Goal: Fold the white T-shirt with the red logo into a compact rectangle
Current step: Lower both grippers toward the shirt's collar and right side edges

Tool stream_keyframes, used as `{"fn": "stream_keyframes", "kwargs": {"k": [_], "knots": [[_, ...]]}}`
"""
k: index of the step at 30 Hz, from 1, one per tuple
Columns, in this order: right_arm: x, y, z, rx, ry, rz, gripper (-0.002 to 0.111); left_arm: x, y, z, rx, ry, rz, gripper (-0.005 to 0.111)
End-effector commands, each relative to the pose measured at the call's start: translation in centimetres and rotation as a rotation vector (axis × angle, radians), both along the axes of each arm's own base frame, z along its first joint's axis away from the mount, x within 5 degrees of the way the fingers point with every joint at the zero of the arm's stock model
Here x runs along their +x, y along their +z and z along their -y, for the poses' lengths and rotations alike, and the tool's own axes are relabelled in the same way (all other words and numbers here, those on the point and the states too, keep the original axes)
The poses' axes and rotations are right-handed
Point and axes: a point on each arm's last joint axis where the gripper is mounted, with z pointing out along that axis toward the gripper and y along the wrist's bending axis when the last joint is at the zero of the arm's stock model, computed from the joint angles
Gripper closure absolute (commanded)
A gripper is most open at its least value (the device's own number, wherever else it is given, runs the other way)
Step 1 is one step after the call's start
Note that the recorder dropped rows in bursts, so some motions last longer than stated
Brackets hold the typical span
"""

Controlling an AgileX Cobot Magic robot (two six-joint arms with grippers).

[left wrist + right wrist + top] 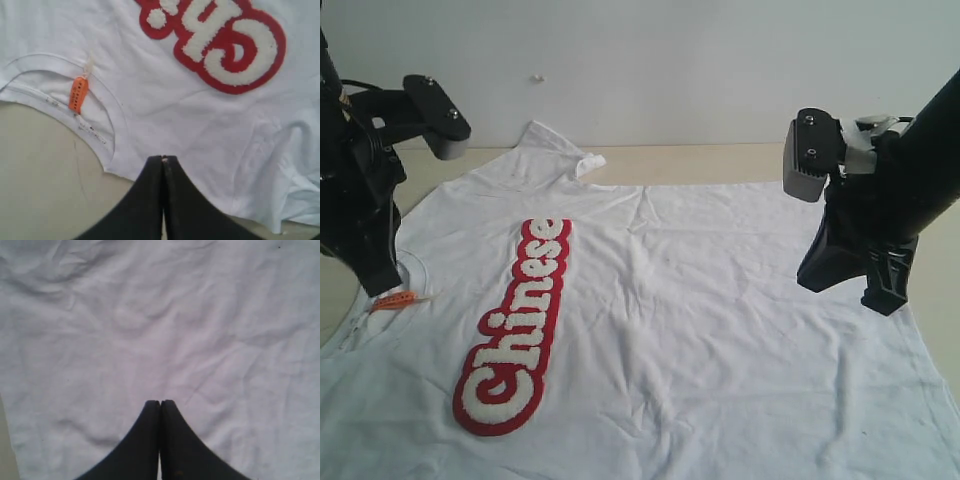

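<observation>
Not yet folding; poised over white T-shirt (720, 300), flat on desk (720, 160), with left end effector (163, 159) and right end effector (160, 402) closed, empty; next, probably open and pinch edges.

Beige table (720, 162), white wall (670, 60)

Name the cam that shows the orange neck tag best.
Left wrist view: the orange neck tag is large and unobstructed. Exterior view shows it tiny. Right wrist view shows only white T-shirt fabric, no tag.
</observation>
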Motion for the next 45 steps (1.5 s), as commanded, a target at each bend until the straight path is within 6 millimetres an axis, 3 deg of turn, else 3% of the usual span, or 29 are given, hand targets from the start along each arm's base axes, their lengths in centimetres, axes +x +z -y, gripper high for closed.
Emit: {"fn": "stream_keyframes", "kwargs": {"k": [1, 4, 8, 13, 17, 25, 30, 35, 40, 45], "knots": [[0.3, 0.2, -1.1, -0.006, 0.030, 0.055, 0.108, -1.3, -2.0, -0.7, 0.049, -0.088, -0.078, 0.107], [0.6, 0.1, -1.6, -0.069, 0.076, 0.113, 0.108, -1.7, -3.8, -2.4, 0.169, -0.207, -0.098, 0.107], [0.9, -0.4, -1.1, -0.176, 0.136, 0.141, 0.108, 0.5, -5.3, -3.5, 0.131, -0.321, 0.110, 0.107], [2.2, -1.2, -0.9, -0.204, 0.082, 0.214, 0.108, 3.1, -6.5, -4.6, 0.061, -0.387, 0.274, 0.107], [3.4, -2.0, -0.7, -0.249, 0.097, 0.258, 0.108, 4.6, -8.2, -5.5, 0.124, -0.579, 0.268, 0.107], [6.5, -4.1, -0.1, -0.335, 0.190, 0.089, 0.108, 9.2, -11.5, -6.8, 0.052, -0.508, 0.099, 0.107], [8.3, -4.6, -0.4, -0.322, 0.189, 0.048, 0.108, 10.1, -10.5, -6.5, -0.112, -0.403, 0.111, 0.107], [8.4, -4.7, -0.4, -0.323, 0.182, 0.049, 0.108, 9.0, -9.3, -6.3, -0.277, -0.425, 0.046, 0.101], [8.4, -4.7, -0.4, -0.315, 0.138, 0.044, 0.108, 8.3, -7.5, -6.1, -0.332, -0.382, 0.084, 0.093], [8.4, -4.7, -0.4, -0.309, 0.097, 0.027, 0.108, 7.8, -6.6, -5.8, -0.375, -0.373, 0.078, 0.093]]}}
